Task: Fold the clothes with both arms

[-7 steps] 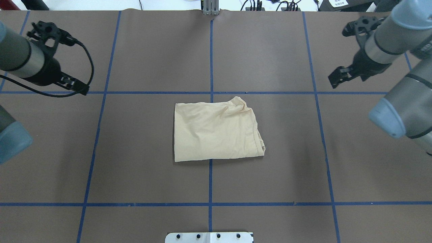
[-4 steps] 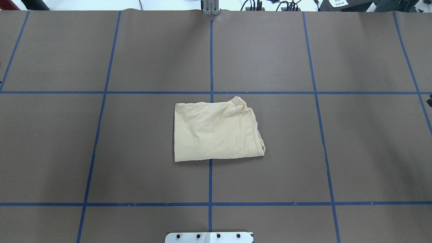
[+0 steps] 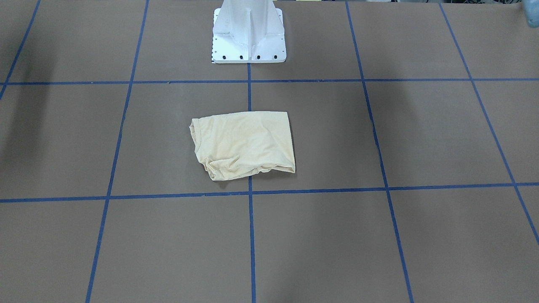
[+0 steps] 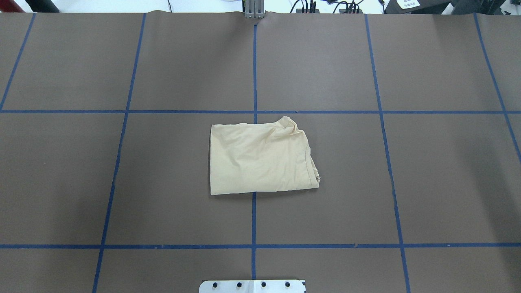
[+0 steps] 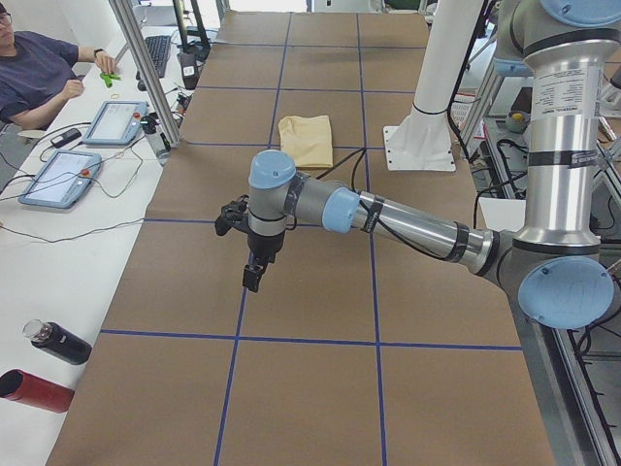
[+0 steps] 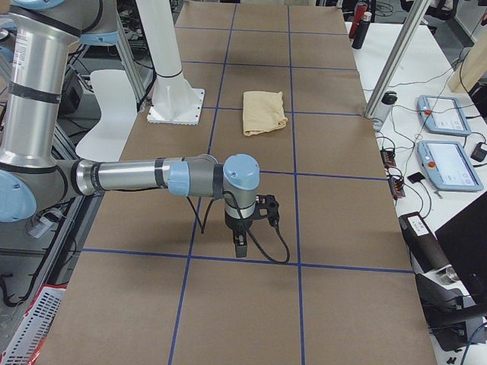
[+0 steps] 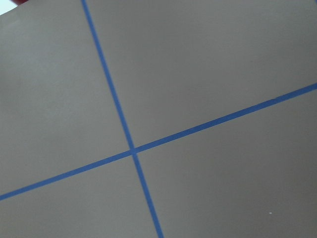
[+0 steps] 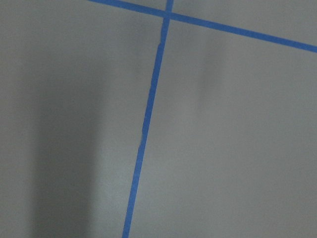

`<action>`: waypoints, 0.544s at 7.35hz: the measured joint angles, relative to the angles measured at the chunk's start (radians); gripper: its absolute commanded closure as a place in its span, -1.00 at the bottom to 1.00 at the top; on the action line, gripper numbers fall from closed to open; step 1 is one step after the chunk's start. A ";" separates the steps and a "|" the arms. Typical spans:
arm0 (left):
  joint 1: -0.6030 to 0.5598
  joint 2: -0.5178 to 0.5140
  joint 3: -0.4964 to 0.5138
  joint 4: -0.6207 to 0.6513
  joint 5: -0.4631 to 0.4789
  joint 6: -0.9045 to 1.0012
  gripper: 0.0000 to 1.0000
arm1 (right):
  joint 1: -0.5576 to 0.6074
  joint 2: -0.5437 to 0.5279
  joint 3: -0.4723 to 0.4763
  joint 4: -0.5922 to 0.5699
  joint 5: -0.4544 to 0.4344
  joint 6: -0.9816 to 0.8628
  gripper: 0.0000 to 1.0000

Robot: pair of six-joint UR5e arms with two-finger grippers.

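From my console, the brown-covered bench [image 4: 163,183] fills both fixed top views, divided into a grid by blue tape lines [image 4: 254,61]. The left arm [image 5: 408,223] reaches out high over its end of the bench and the right arm [image 6: 129,175] does the same at the opposite end, both well apart from the cloth. The white pedestal [image 3: 248,29] stands at the robot's edge of the bench, on the centre line. The pale cream-yellow T-shirt [image 4: 258,156] lies folded into 1 compact, roughly rectangular bundle at mid-bench, straddling the centre tape line, with a rumpled corner on the far right side as the overhead shows it. The left tool [image 5: 254,274] and right tool [image 6: 239,245] point down above bare bench, touching nothing; I cannot tell whether either is open or closed. Both wrist cameras give me paper and tape, the left one also a bit of something red and a white surface in its top left corner.
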 measured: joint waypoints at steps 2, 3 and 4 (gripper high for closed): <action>-0.068 0.069 0.019 0.000 -0.082 0.041 -1.00 | 0.010 -0.001 0.007 0.002 0.010 0.043 -1.00; -0.103 0.108 0.025 -0.003 -0.155 0.059 -1.00 | 0.010 0.006 0.008 0.004 0.015 0.054 -1.00; -0.120 0.145 0.028 -0.007 -0.201 0.065 -1.00 | 0.011 0.010 0.008 0.004 0.016 0.059 -1.00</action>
